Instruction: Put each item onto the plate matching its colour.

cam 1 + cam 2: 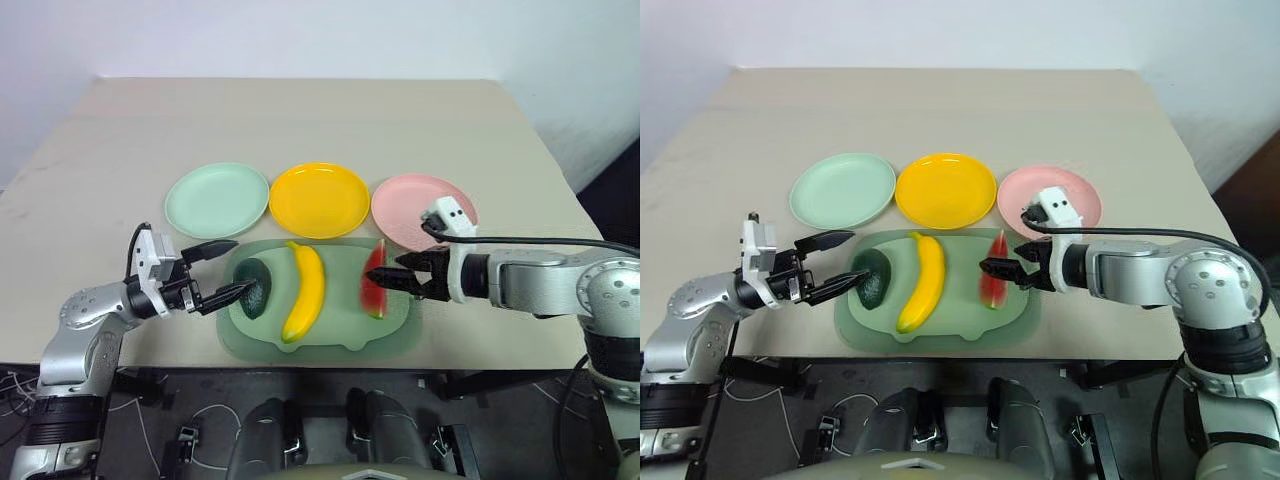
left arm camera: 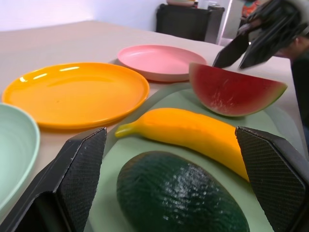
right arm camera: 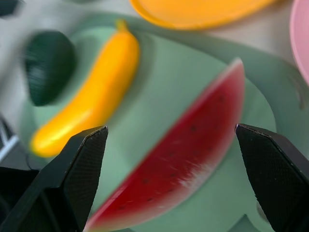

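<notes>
Right gripper point(image 1: 397, 277) hangs spread wide, right by the watermelon wedge point(image 1: 373, 284). Left gripper point(image 1: 228, 270), also spread, flanks the avocado point(image 1: 253, 287)

The two head cams sit up high, looking forward and down over the whole worktop point(image 1: 300, 110), just slightly offset sideways, so they share basically everything. The left wrist cam rides low and close, looking out between its own hand's fingers point(image 2: 79, 176) across the avocado point(image 2: 181, 195) toward the pink plate point(image 2: 159, 60). The right wrist cam looks steeply down, very near the watermelon wedge point(image 3: 186, 159). All four views share the green mat point(image 1: 330, 340).
</notes>
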Robot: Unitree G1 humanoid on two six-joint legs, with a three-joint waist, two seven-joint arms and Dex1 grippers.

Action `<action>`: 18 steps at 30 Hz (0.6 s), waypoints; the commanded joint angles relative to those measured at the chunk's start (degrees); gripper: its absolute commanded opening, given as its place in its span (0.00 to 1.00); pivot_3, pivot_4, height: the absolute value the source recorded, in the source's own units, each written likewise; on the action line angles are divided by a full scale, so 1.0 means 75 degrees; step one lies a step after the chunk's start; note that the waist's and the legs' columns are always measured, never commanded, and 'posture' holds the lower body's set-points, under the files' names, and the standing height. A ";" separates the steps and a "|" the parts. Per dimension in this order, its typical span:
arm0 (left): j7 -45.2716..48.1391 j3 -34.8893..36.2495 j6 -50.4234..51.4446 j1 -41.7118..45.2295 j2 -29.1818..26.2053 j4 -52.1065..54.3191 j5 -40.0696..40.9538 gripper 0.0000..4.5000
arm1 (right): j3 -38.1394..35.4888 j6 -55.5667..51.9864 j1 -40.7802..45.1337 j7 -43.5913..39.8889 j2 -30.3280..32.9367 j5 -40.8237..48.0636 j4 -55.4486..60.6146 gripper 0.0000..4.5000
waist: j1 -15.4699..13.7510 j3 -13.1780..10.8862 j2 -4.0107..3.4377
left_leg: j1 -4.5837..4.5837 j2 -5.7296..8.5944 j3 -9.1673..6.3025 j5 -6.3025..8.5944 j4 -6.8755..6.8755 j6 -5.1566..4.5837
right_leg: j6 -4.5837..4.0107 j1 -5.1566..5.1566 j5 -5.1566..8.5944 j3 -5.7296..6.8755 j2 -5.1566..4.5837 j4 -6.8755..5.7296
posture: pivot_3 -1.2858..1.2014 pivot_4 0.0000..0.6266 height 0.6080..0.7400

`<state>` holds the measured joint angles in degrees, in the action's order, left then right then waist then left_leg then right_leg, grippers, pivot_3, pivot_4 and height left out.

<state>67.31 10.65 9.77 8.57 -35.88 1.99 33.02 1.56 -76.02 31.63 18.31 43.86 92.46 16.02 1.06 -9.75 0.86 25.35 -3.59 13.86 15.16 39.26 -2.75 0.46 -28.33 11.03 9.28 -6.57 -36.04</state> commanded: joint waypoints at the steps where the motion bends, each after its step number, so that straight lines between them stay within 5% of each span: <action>1: 0.0002 -0.0007 -0.0065 0.0111 -0.0027 0.0080 -0.0030 0.99 | 0.0285 -0.0088 0.0388 0.0398 -0.0107 -0.0005 -0.0311 1.00 | 0.0003 0.0000 0.0000 | 0.0000 0.0000 0.0001 0.0000 0.0000 0.0000 | 0.0000 -0.0001 0.0000 -0.0001 0.0000 -0.0001 | 0.52 0.24 0.67; 9: -0.0012 -0.0056 -0.0127 0.0156 0.0004 -0.0010 -0.0063 0.99 | 0.1000 -0.0503 0.0896 0.0913 -0.0373 -0.0259 -0.0688 1.00 | 0.0005 0.0001 -0.0001 | 0.0000 0.0000 0.0006 -0.0001 0.0001 0.0000 | 0.0003 -0.0002 -0.0001 -0.0004 0.0001 -0.0003 | 0.52 0.24 0.67; 18: -0.0029 -0.0017 -0.0307 0.0243 0.0078 -0.0229 -0.0165 0.99 | 0.1584 -0.1349 0.1278 -0.0054 -0.0580 -0.1941 -0.0420 1.00 | 0.0007 0.0005 0.0000 | -0.0001 -0.0001 0.0008 -0.0001 0.0001 0.0001 | 0.0003 -0.0004 -0.0001 -0.0007 0.0002 -0.0007 | 0.52 0.24 0.67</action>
<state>67.10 9.89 8.61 9.80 -35.36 -0.24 31.82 12.73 -84.77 40.98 19.21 39.89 80.49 12.36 1.11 -9.71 0.86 25.34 -3.60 13.92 15.16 39.27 -2.74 0.48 -28.35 11.02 9.23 -6.56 -36.09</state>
